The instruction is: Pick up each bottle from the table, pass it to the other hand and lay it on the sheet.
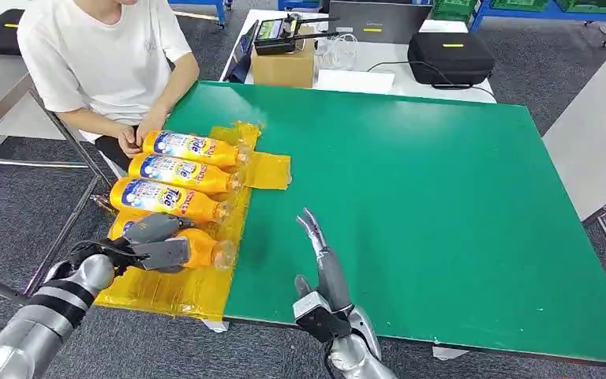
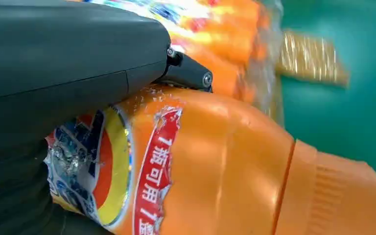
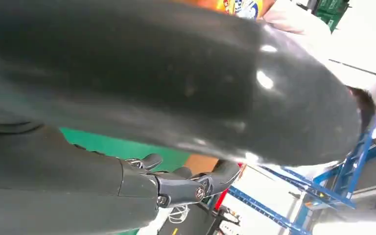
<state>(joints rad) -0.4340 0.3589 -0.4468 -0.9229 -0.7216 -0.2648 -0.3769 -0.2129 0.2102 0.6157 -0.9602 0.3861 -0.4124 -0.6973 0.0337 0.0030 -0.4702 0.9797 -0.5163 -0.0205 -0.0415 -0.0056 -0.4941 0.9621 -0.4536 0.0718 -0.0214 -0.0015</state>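
While lowering: laying fourth bottle (image 1: 197,249) onto sheet (image 1: 170,292), beside three already lined up.
Left hand (image 1: 154,242): gripping bottle around its body, keeping it level.
Right hand (image 1: 325,272): hovering empty, fingers extended, freed for next pickup.

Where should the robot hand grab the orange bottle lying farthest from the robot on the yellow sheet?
Probably around the labelled middle of the farthest bottle, coming from above. It lies on its side on the yellow sheet, its neighbour close alongside, the top exposed.

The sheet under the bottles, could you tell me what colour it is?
Translucent yellow sheet, clearest in the head view.
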